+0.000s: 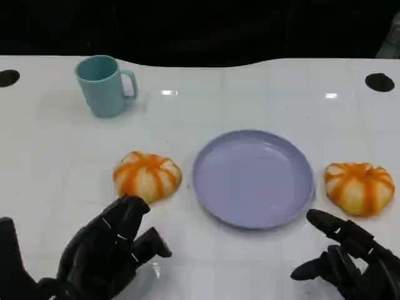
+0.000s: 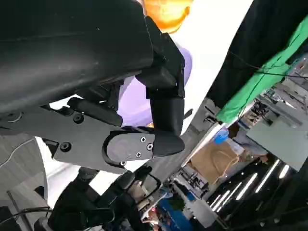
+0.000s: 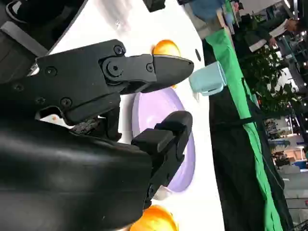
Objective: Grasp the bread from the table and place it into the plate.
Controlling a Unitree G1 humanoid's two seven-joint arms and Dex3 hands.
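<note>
Lying just beyond the mostly closed, empty left hand (image 1: 109, 250), a round, orange-striped bread (image 1: 147, 176) sits left of the smooth lavender plate (image 1: 252, 178); right hand (image 1: 350, 259) spread.

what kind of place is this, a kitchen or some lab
Probably a lab or exhibition hall, not a kitchen: beyond the white table the wrist views show green cloth barriers, ceiling strip lights and cluttered equipment, and the table holds staged props like a teal mug.
</note>
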